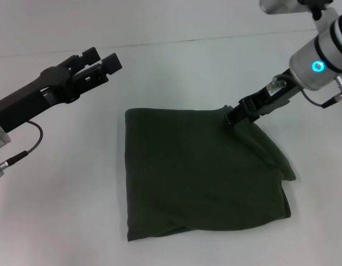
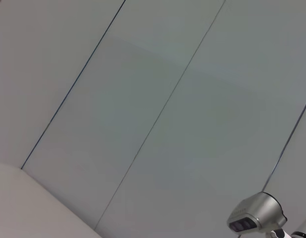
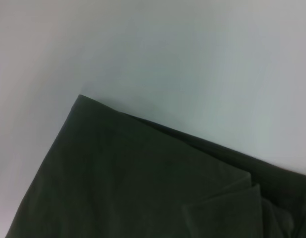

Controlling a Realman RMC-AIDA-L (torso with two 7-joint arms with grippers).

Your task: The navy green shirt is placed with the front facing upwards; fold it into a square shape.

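The navy green shirt (image 1: 198, 172) lies folded into a rough rectangle on the white table, plain green side up, with no lettering showing. Its right side bulges out in loose layers (image 1: 276, 160). My right gripper (image 1: 233, 118) is at the shirt's far right corner, shut on the fabric, which rises slightly there. The right wrist view shows the shirt (image 3: 143, 188) with a folded edge against the table. My left gripper (image 1: 102, 62) hangs above the table, beyond the shirt's far left corner, open and holding nothing.
White table (image 1: 60, 210) surrounds the shirt on all sides. The left wrist view shows only wall panels and a silver part of the right arm (image 2: 257, 214). A cable (image 1: 27, 149) hangs under the left arm.
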